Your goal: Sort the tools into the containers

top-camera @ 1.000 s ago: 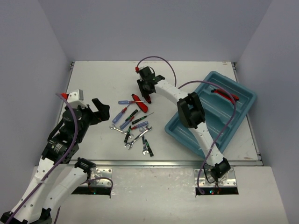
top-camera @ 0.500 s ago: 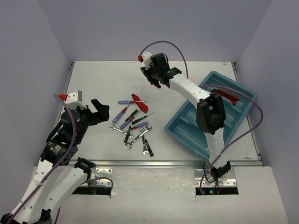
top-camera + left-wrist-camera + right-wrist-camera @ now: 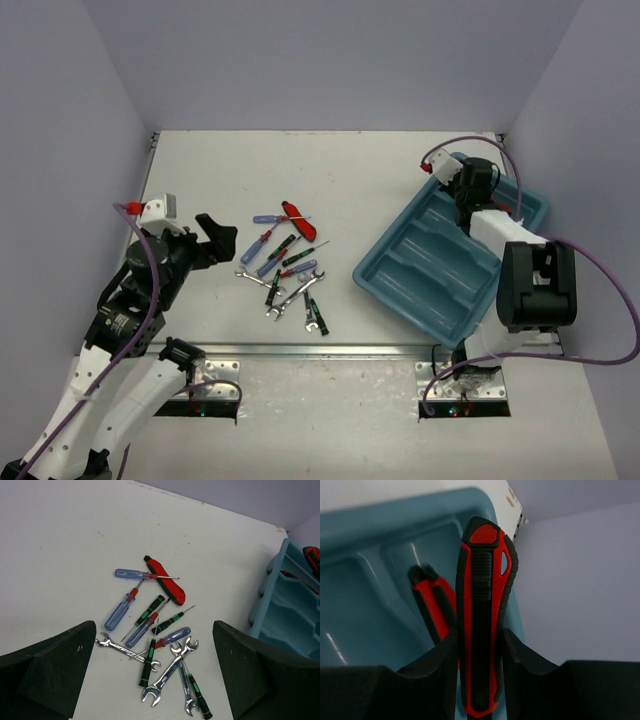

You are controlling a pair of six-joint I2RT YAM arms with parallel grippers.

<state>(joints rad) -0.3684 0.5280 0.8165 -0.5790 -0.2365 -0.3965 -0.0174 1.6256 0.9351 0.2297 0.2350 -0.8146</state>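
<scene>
Tool clamped over the tray's far corner

In my right wrist view, the right gripper [image 3: 480,647] has its jaws closed on a chunky red-and-black plastic-handled tool [image 3: 482,595] with a ridged slider down its middle. The tool stands lengthwise up the centre of the frame. Behind it I see the large teal-blue plastic tray [image 3: 375,540], and two more red-and-black handled tools lie in one of its compartments, left of centre. In the overhead view this gripper [image 3: 470,182] sits at the upper right, over the far corner of the tray [image 3: 425,270], which lies at an angle across the right half of the white table [image 3: 220,170].

The left gripper [image 3: 214,235] is at the left of the overhead frame, jaws wide apart with nothing between them. Its wrist camera looks down between the two dark fingers [image 3: 50,670] at the loose tools [image 3: 152,630] at centre frame: a red-handled tool [image 3: 169,584], blue-handled screwdrivers [image 3: 119,614], thin black-and-green screwdrivers [image 3: 149,611] and small silver open-end wrenches [image 3: 167,676]. Several of them overlap. The pile [image 3: 285,268] lies well apart from the tray.
</scene>
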